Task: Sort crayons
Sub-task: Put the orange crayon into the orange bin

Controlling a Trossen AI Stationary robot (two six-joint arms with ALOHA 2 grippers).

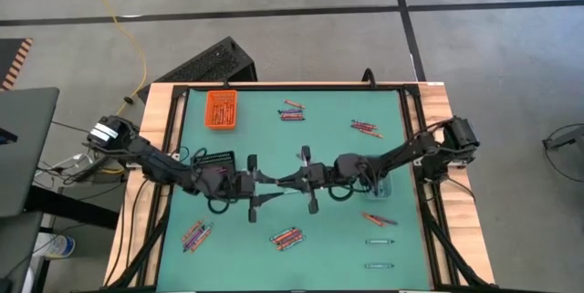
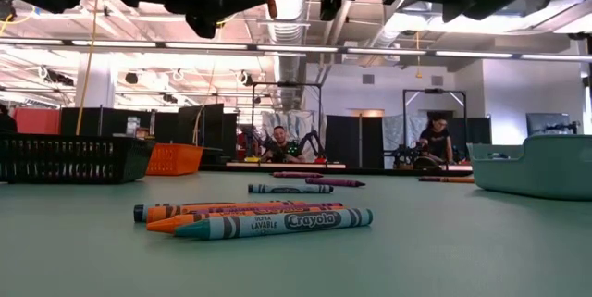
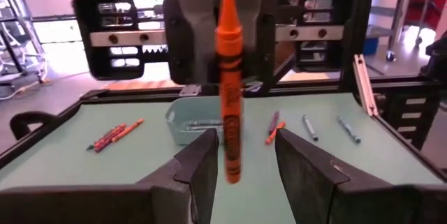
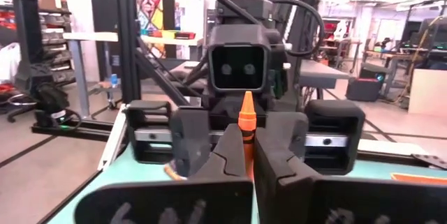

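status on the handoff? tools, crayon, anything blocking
Right tool shut on orange crayon, mid-table, above the mat. Left tool open, fingers either side of crayon, not closed yet. Nothing between them.

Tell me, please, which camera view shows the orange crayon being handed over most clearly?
The left wrist view: the orange crayon stands upright, unobstructed. The right wrist view shows only its tip above the shut right pincer; in the other views I cannot make it out.
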